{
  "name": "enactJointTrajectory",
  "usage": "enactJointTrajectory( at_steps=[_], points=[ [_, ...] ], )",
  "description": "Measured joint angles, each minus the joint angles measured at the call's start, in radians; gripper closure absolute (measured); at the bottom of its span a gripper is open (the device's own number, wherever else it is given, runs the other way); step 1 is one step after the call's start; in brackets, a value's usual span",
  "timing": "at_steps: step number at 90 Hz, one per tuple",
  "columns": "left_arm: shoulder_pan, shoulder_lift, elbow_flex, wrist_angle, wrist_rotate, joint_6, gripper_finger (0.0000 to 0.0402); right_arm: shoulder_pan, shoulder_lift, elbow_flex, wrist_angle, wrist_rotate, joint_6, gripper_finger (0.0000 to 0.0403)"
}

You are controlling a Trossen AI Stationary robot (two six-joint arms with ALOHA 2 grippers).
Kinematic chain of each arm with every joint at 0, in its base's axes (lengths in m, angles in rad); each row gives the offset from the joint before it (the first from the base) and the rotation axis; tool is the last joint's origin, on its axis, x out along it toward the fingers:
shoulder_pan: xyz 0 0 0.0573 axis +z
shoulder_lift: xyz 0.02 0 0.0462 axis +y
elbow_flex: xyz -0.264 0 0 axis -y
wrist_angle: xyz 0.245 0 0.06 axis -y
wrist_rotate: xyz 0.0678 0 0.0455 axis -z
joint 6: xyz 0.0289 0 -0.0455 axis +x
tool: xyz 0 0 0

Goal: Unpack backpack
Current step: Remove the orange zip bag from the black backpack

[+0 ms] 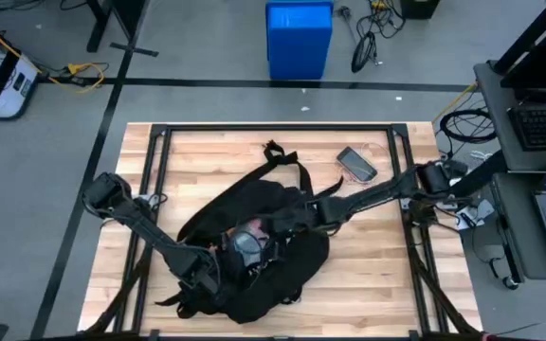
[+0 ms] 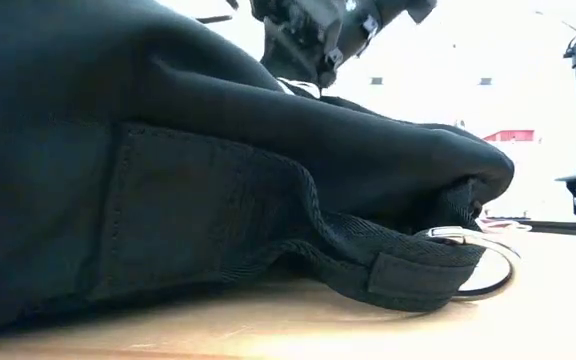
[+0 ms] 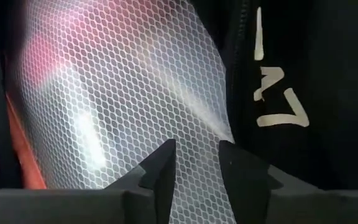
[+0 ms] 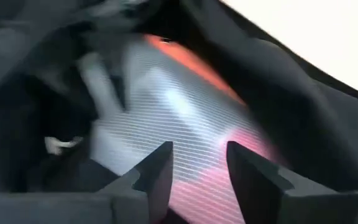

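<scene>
The black backpack (image 1: 297,275) lies in the middle of the table and fills the low view (image 2: 218,150). In its opening sits a white mesh pouch (image 1: 247,242) with something pink and red showing through it (image 3: 135,93). My left gripper (image 3: 197,158) reaches in from the backpack's near left side (image 1: 218,260), close against the mesh, beside white lettering (image 3: 278,99) on the black fabric. My right gripper (image 4: 199,158) comes in from the right (image 1: 275,227), narrowly open, with the pouch (image 4: 179,106) just ahead of its fingertips. My left gripper has the mesh pouch's surface (image 3: 197,186) running down between its two fingers, which stand close together on it. Where the pads meet the mesh is hidden by the fingers themselves. The pouch lies inside the backpack's opening.
A phone (image 1: 356,163) lies on the table far right of the backpack. The backpack's straps and top handle (image 1: 287,166) trail toward the far edge. A strap end with a metal ring (image 2: 468,240) rests on the table. A blue bin (image 1: 299,38) stands on the floor beyond.
</scene>
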Motion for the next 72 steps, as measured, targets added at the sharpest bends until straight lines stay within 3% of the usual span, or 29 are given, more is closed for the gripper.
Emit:
enactJointTrajectory(
  at_steps=[12,28,43,72],
  points=[
    [0.0,0.0,0.0,-0.002,0.0,0.015,0.0308,-0.002,0.006,0.01,-0.062,0.004,0.056,0.0329],
    [-0.002,0.0,0.0,-0.035,0.019,-0.011,0.0322,0.003,0.006,0.013,-0.271,0.015,0.207,0.0371],
    [-0.009,0.0,0.0,-0.076,0.027,-0.04,0.0333,0.053,-0.005,0.014,-0.37,0.026,0.285,0.0378],
    [-0.021,0.0,0.0,-0.117,0.028,-0.089,0.0357,0.123,-0.051,0.006,-0.405,-0.001,0.259,0.0378]
  ],
)
